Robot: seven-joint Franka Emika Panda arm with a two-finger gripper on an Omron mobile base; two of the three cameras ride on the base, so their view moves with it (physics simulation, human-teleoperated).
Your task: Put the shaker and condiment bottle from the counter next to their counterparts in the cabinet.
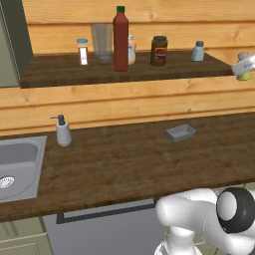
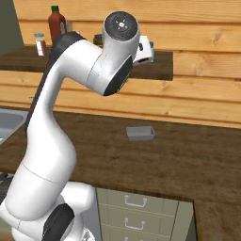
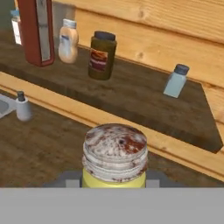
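One shaker (image 3: 114, 157) sits clamped in the pincer (image 3: 114, 181) at the bottom centre of the hand view. The pale blue shaker (image 3: 176, 81) stands upper right on the cabinet (image 3: 144, 103) shelf.

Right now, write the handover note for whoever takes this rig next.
Pincer: shut on the shaker, held in the air at the right end of the cabinet.
Red bottle: already standing on the cabinet shelf, with the cream bottle close behind it.
Blue shaker: on the shelf, towards its right end.
Done: bottle placed.
Left: set the shaker down beside the blue shaker, then release.
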